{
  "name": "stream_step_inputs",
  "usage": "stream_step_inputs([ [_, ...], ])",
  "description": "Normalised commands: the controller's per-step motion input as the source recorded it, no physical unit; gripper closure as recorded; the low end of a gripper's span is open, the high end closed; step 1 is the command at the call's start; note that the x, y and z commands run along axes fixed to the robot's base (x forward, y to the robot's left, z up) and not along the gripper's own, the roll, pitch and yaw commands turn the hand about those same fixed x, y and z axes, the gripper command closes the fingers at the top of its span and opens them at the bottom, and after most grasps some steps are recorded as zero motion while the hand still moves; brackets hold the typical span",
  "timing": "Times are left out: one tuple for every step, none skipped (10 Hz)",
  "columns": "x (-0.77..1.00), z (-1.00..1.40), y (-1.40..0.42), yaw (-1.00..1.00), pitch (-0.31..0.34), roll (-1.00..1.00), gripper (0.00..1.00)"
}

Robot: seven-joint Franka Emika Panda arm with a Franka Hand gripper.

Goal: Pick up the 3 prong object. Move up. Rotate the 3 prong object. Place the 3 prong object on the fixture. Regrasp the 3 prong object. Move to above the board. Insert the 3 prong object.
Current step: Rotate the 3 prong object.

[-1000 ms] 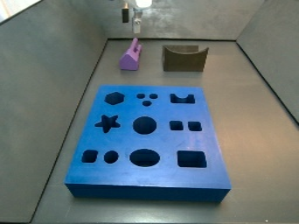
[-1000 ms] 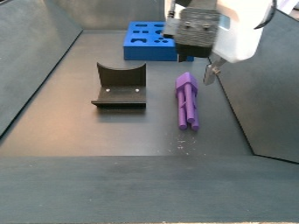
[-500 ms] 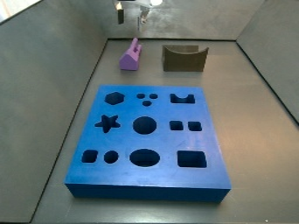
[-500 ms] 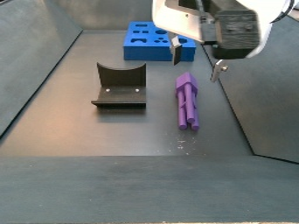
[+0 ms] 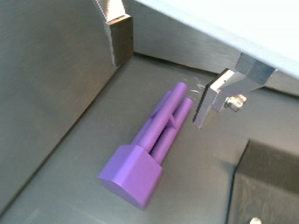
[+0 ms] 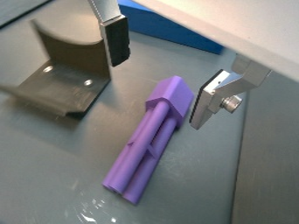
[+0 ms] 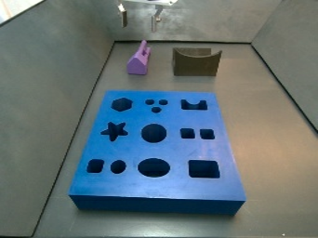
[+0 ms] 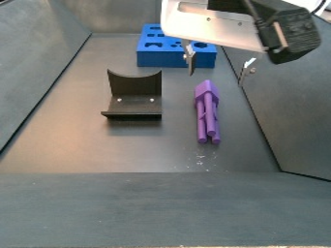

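Note:
The light purple 3 prong object (image 7: 139, 59) lies flat on the dark floor next to the fixture (image 7: 195, 61), beyond the blue board (image 7: 159, 144). My gripper (image 7: 139, 11) hangs open and empty above it. In both wrist views the object (image 5: 152, 149) (image 6: 149, 140) lies below and between the two fingers (image 5: 121, 35) (image 6: 117, 39), which do not touch it. In a side view the gripper (image 8: 218, 63) hovers over the object's far end (image 8: 207, 111). The fixture (image 8: 132, 95) stands apart from it.
Grey walls enclose the floor on all sides. The board (image 8: 162, 46) lies beyond the gripper in a side view. The fixture also shows in both wrist views (image 6: 59, 74) (image 5: 268, 184), close beside the object.
The gripper has turned about its vertical axis above the object, so both fingers now show spread apart. The object, fixture and board have not moved.

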Motion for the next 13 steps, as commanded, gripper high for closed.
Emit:
stream_step_inputs([
  [0.03,-0.04,0.00,1.00,-0.006,0.00,0.00],
  [0.03,-0.04,0.00,1.00,-0.007,0.01,0.00],
  [0.03,-0.04,0.00,0.89,-0.008,0.01,0.00],
  [0.03,-0.04,0.00,0.65,-0.008,0.01,0.00],
  [0.03,-0.04,0.00,0.38,-0.008,0.01,0.00],
  [0.03,-0.04,0.00,0.24,-0.008,0.01,0.00],
  [0.00,-1.00,0.00,0.00,0.000,0.00,0.00],
  [0.01,-1.00,0.00,-0.05,-0.012,0.00,0.00],
  [0.02,-1.00,0.00,-0.05,-0.029,0.00,0.00],
  [0.02,-1.00,0.00,-0.05,-0.031,0.00,0.00],
  [0.03,-1.00,0.01,-0.03,-0.034,-0.01,0.00],
  [0.03,-1.00,0.01,-0.03,-0.036,-0.01,0.00],
  [0.04,-1.00,0.01,-0.02,-0.034,-0.02,0.00],
])
